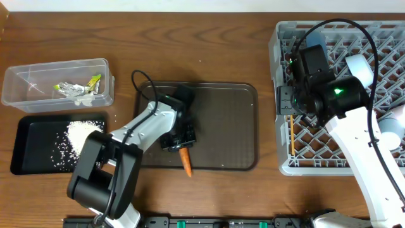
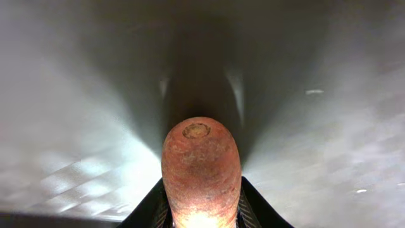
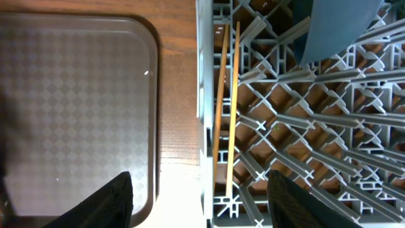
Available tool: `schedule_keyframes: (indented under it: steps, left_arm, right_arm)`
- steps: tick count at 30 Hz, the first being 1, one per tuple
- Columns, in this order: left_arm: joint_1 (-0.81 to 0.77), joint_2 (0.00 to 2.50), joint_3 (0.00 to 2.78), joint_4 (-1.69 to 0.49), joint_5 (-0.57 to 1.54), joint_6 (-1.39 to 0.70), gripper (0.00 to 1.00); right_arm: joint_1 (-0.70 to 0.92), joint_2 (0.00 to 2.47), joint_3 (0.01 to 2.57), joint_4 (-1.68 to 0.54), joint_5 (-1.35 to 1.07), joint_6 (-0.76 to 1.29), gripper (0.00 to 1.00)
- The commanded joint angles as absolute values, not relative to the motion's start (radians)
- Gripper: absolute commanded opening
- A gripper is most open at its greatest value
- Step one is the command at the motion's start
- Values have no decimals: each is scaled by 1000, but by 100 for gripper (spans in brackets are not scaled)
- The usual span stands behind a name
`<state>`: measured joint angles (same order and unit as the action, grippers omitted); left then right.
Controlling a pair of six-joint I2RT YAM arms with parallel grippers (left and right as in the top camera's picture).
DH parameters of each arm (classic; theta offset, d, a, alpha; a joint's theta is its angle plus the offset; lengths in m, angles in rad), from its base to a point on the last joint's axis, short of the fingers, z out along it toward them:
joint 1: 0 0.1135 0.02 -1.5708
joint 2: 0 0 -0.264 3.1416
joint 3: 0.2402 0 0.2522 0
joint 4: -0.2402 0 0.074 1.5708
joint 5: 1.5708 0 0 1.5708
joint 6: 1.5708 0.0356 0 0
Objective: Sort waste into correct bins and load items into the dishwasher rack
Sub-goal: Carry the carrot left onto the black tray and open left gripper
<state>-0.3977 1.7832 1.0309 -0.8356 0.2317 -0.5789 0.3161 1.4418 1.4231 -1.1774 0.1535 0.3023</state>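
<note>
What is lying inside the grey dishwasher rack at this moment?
Inside the grey rack lie two wooden chopsticks along one wall, a blue plate and a light-blue cup. The right arm covers the rack's middle, so anything beneath it is hidden.

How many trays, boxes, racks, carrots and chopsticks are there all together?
trays: 2, the black tray and the brown tray
clear box: 1
rack: 1
carrot: 1
chopsticks: 2
total: 7
</note>
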Motion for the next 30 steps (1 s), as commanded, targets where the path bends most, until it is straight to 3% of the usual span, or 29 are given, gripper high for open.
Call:
schedule_keyframes:
  steps: [1, 11, 17, 24, 30]
  left_arm:
    - [-311, 1716, 1077, -867, 215, -521, 27]
    - [129, 1485, 1095, -877, 112, -464, 27]
    - [399, 1474, 1094, -831, 56, -464, 28]
    - [602, 1520, 1094, -735, 32, -492, 28]
    - [674, 1589, 1092, -700, 33, -494, 32]
  right_arm:
    - [313, 1438, 1417, -1180, 162, 289, 62]
    - [313, 1438, 1417, -1182, 161, 282, 62]
    - [313, 1438, 1417, -1182, 161, 283, 62]
    - [313, 1438, 1417, -1190, 160, 283, 61]
    - [313, 1438, 1417, -1193, 160, 283, 61]
